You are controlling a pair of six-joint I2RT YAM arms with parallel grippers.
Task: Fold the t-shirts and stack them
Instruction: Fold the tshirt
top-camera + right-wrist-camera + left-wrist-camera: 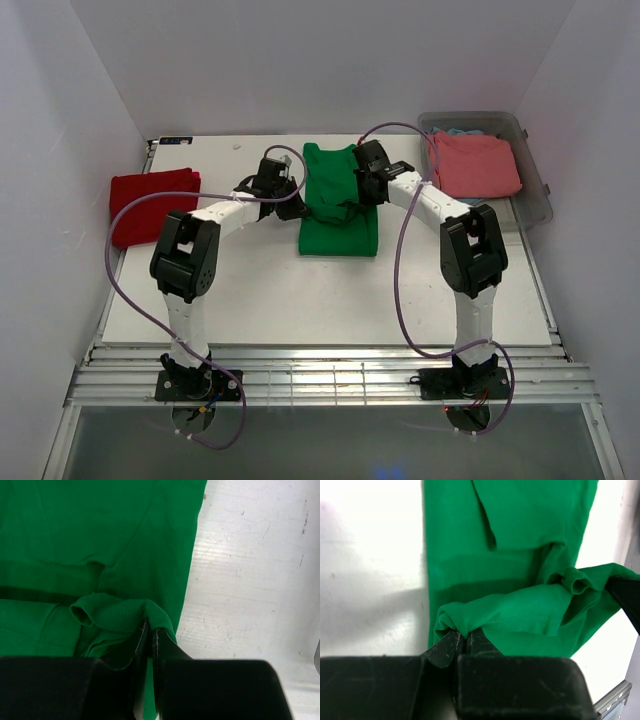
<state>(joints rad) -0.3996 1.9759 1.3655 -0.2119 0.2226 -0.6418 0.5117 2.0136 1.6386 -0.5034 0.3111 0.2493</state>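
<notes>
Where white walls (300, 60) enclose white table (300, 295), green t-shirt (340, 235) lies mid-surface.

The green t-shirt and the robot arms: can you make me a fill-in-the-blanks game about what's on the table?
1. The middle t-shirt is ____ in colour.
2. The left gripper and the right gripper are both ____ on its cloth.
3. The red t-shirt lies at the table's ____ edge.
4. The pink t-shirt lies inside the clear plastic ____.

Missing words: green; shut; left; bin.
</notes>
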